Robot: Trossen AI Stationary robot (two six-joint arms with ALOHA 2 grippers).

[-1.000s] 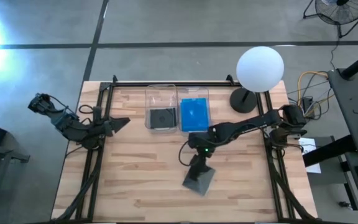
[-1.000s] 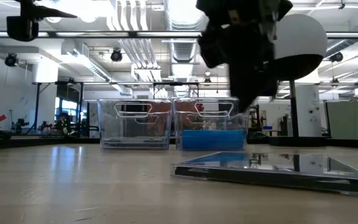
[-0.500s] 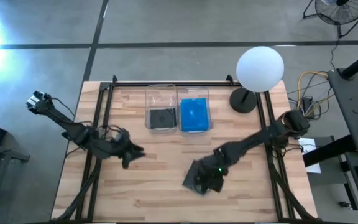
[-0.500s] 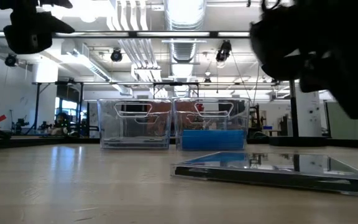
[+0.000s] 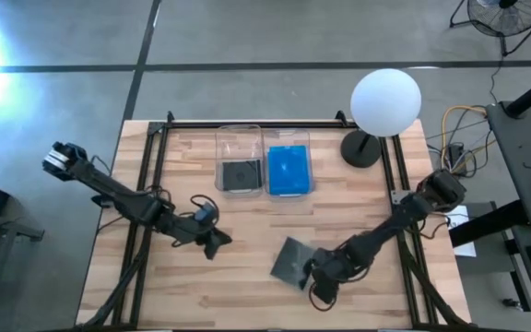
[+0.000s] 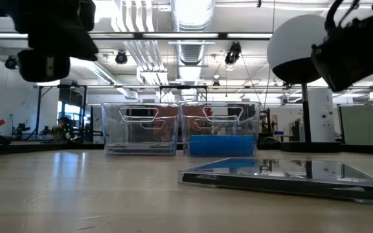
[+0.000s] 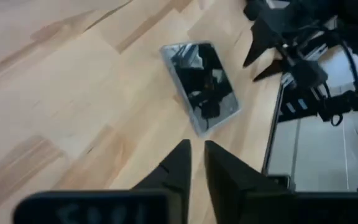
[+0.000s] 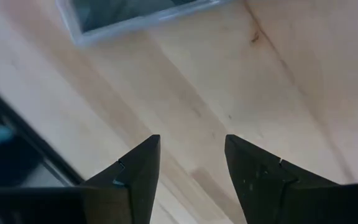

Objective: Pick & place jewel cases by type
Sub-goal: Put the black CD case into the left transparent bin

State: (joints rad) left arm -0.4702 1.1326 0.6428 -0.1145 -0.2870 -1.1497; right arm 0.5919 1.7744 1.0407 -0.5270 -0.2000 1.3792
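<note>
Table [image 5: 247, 267] of pale wood seen from above carries two clear bins side by side at its far middle: the left bin [image 5: 239, 160] holds a dark jewel case [image 5: 239, 173], the right bin [image 5: 289, 162] a blue jewel case [image 5: 289, 171]. A loose dark case [image 5: 290, 261] lies flat on the boards nearer the front, right of centre. The left gripper [image 5: 218, 242] is over bare wood to that case's left, the right gripper [image 5: 321, 277] just beside its right edge. At table height, the loose case [image 6: 283, 178] lies flat in the foreground with both bins behind it, and both arms hang above, clear of it. The left wrist view shows its fingers [image 7: 179, 163] nearly together, holding nothing, the case [image 7: 202, 86] ahead of them. The right wrist view shows its fingers [image 8: 143, 165] apart and empty, the case's edge [image 8: 135, 15] beyond them.
</note>
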